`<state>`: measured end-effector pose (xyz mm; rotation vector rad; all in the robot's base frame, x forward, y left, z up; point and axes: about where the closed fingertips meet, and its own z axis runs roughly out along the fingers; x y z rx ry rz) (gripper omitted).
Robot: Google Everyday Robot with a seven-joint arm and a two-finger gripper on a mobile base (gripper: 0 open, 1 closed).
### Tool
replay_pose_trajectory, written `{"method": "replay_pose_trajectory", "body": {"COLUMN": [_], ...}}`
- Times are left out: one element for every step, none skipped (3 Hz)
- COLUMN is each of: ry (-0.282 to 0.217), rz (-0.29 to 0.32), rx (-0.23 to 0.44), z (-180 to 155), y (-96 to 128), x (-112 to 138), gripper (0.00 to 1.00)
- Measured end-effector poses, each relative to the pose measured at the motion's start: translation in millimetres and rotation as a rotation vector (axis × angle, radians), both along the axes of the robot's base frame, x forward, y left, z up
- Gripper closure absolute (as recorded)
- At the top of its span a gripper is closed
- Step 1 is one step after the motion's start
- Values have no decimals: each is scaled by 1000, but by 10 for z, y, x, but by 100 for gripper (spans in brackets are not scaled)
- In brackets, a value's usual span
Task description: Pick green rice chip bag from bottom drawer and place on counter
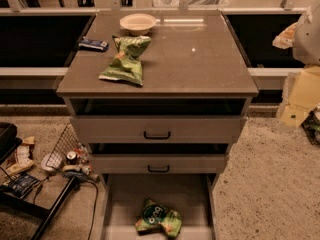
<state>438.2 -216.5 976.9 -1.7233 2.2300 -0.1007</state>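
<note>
One green rice chip bag [159, 218], bottom drawer [150, 190] (gripper [306, 31] perhaps far upper-right).

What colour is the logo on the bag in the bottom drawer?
Dark with white letters, on the green rice chip bag; camera view. Gripper partly in view.

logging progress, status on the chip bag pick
tool up at right edge, away from cabinet. green rice chip bag lying in open bottom drawer. nothing over it.
</note>
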Motion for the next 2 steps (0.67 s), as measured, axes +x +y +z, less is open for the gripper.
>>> {"method": "replay_pose_trajectory", "body": {"ry": [0, -9], "rz": [0, -12], "rx": [0, 26], "z": [0, -220], "y": [0, 5], "x": [0, 11], "gripper": [0, 0]}}
